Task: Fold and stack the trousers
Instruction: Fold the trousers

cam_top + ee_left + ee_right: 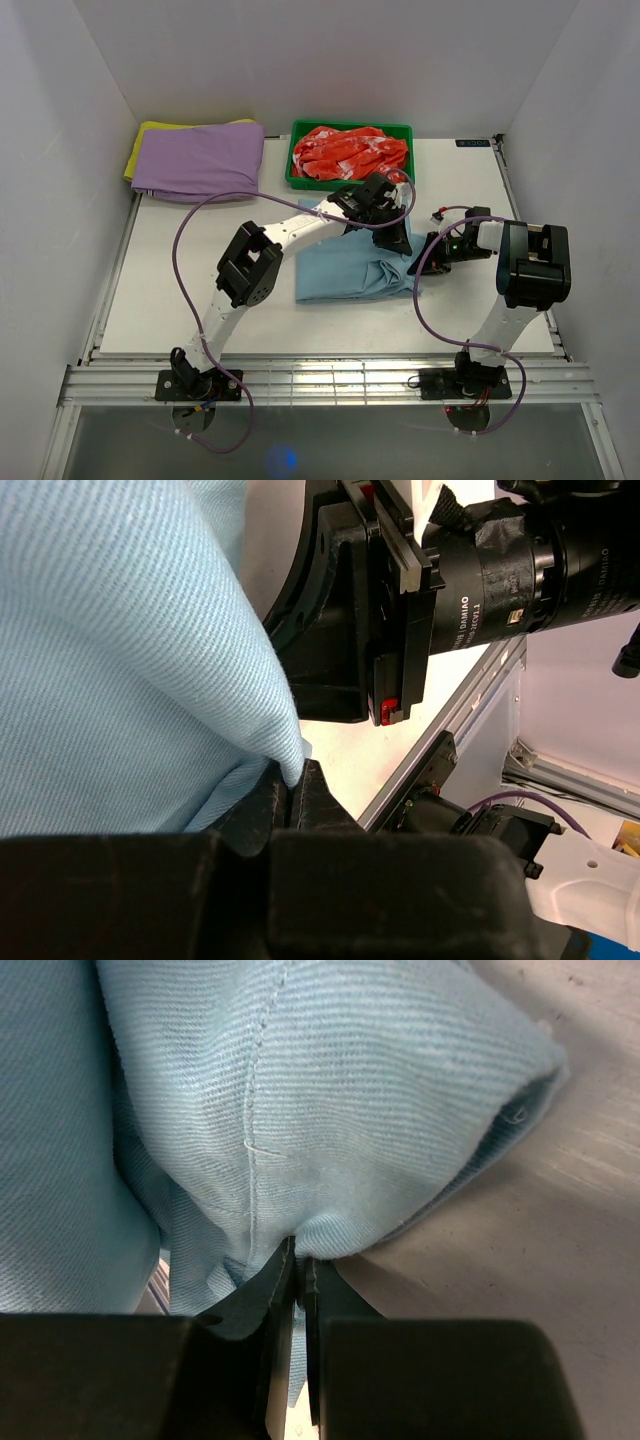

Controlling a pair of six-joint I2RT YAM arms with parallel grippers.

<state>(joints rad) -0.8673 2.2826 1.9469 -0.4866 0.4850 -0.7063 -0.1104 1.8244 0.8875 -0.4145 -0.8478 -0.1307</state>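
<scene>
The light sky-blue trousers [345, 268] lie folded into a block in the middle of the table. My left gripper [393, 236] is shut on a corner of the trousers [150, 660] at their far right edge; the cloth hangs from its closed jaws [293, 780]. My right gripper [432, 258] is shut on the trousers' right edge, with the cloth [300, 1110] bunched above its closed jaws [299, 1255]. The two grippers are close together at the right side of the cloth.
A green tray [352, 130] holding red-and-white patterned cloth [350, 152] stands at the back centre. A purple folded garment [200, 160] on a yellow cloth lies at the back left. The table's right edge rail [470, 695] is near the grippers.
</scene>
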